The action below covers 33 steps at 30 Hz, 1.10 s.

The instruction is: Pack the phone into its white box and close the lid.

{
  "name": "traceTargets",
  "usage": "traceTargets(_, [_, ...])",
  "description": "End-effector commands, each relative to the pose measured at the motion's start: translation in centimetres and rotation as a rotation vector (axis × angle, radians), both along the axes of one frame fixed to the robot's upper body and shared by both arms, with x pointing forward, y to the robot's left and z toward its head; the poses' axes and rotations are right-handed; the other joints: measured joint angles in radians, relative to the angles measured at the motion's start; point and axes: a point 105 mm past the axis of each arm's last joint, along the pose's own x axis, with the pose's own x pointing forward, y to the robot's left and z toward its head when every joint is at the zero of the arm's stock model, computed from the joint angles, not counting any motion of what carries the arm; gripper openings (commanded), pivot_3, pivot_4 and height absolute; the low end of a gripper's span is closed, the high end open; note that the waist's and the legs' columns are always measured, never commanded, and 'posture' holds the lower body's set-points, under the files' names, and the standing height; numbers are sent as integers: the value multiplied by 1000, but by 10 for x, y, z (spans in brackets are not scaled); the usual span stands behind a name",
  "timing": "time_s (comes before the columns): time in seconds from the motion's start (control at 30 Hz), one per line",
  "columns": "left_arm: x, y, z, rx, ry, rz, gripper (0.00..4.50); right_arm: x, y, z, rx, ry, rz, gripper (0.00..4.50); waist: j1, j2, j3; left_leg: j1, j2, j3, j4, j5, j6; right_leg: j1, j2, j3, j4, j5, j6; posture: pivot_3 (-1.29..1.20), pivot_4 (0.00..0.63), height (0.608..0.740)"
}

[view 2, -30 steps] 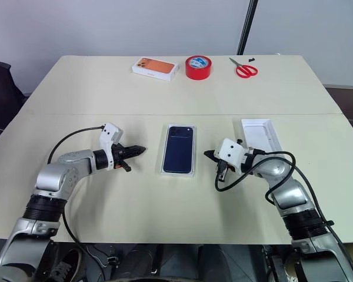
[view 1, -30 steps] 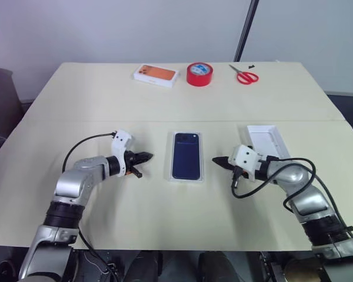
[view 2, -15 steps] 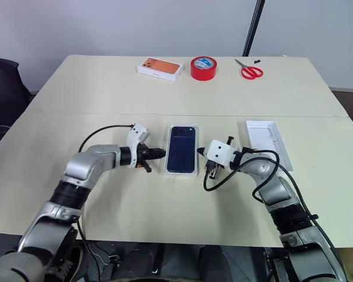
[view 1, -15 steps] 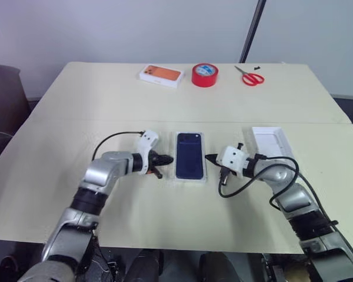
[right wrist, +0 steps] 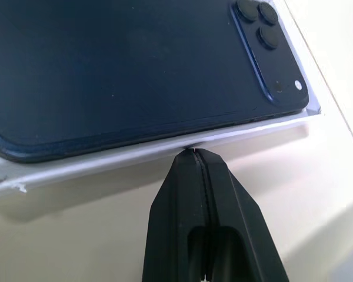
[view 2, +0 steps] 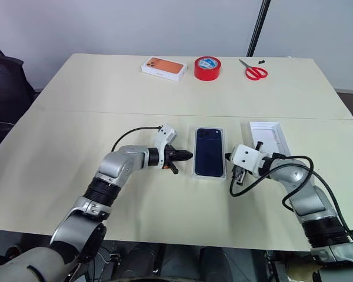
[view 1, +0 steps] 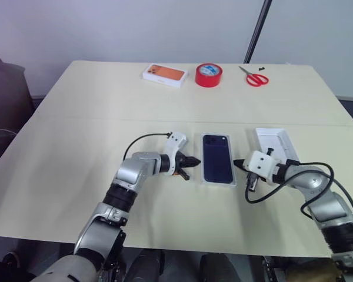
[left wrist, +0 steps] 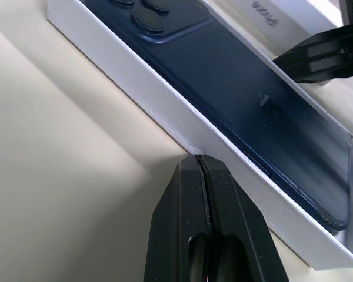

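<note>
**A:** Where's the phone [view 2: 210,152]?

**B:** In the white box [view 2: 209,174], directly between your two sets of jaws, long axis across their line.

**A:** Jaw state?

**B:** Left gripper [view 2: 187,155] and right gripper [view 2: 227,156] both clenched on nothing, tips at opposite long walls. The lid [view 2: 269,138] lies beyond your right jaws, so that arm's nearer.

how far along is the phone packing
Done: the phone already lies in the white box. In hand: both grippers, left and right, are shut, their tips at the box's two long sides. Left: the lid sits open side up beside the box and still has to go on.
</note>
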Motion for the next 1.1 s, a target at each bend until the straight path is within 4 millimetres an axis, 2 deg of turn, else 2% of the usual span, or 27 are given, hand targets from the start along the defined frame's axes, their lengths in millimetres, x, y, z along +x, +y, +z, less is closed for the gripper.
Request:
traceTargets(0.03, [-17, -29, 2, -22, 0, -127, 34, -4, 13, 17, 25, -58, 57, 0, -1, 0, 0, 0, 0, 0, 0, 0, 0, 0, 0, 0, 0, 0, 0, 0, 150, 740])
traceTargets(0.17, [-10, -19, -1, -11, -6, -88, 34, -4, 5, 19, 7, -64, 44, 0, -4, 0, 0, 0, 0, 0, 0, 0, 0, 0, 0, 0, 0, 0, 0, 0, 150, 740])
traceTargets(0.3, [0, 6, -4, 6, -18, -18, 34, -5, -4, 23, -13, -63, 31, 0, -6, 0, 0, 0, 0, 0, 0, 0, 0, 0, 0, 0, 0, 0, 0, 0, 150, 740])
traceTargets(0.4, [4, 28, 5, -38, 5, -14, 812, -7, -16, 31, -5, -20, -4, 834, -17, 0, 0, 0, 1, 0, 0, 0, 0, -1, 1, 0, 1, 0, 0, 0, 150, 740])
traceTargets(0.43, [7, 33, 8, -37, -27, -7, 1198, -6, -18, 35, -13, -32, -10, 1241, -24, 0, 0, 0, 1, 0, 0, 0, 0, -1, 1, 0, 1, 0, 0, 0, 150, 740])
traceTargets(0.53, [17, 55, 26, -42, -114, 25, 2776, 0, -20, 57, 10, -87, -36, 2841, -32, 0, 0, 1, 3, -1, 0, 0, 0, -1, 2, 1, 2, 0, 0, 0, 150, 740])
traceTargets(0.63, [14, 64, 36, -53, -174, 0, 4248, 5, -25, 62, 44, -94, -85, 4398, -32, 0, 0, 1, 4, -1, 0, 0, 0, -1, 3, 1, 2, 0, 0, 0, 150, 740])
traceTargets(0.67, [14, 66, 39, -52, -194, -4, 4431, 6, -26, 63, 47, -96, -101, 4492, -28, 0, 0, 1, 4, -2, 0, 0, 0, -2, 3, 1, 2, 0, 0, 0, 150, 740])
traceTargets(0.83, [11, 84, 52, -83, -348, -4, 4431, 25, -46, 56, 213, -26, -394, 4492, -22, 0, 0, 0, 4, -2, 0, 0, -1, -2, 2, 1, 2, 0, 0, 0, 150, 740])
traceTargets(0.93, [1, 99, 58, -59, -518, -35, 4431, 19, -41, 39, 238, 45, -456, 4492, -21, 1, 0, -1, 5, -3, 0, 0, -1, -3, 1, 1, 2, 0, 0, 0, 150, 740])
traceTargets(1.0, [0, 110, 49, -30, -529, -16, 4431, 18, -41, 36, 251, 63, -519, 4492, -21, 1, 0, -1, 4, -3, -1, 0, -1, -4, 1, 2, 1, 0, 0, 0, 150, 740])
traceTargets(1.1, [-8, 115, 43, -48, -523, -24, 4431, 11, -34, 28, 228, 98, -562, 4492, -23, 3, 0, -1, 4, -2, 0, 0, -1, -4, 1, 2, 2, 0, 0, 0, 150, 740])
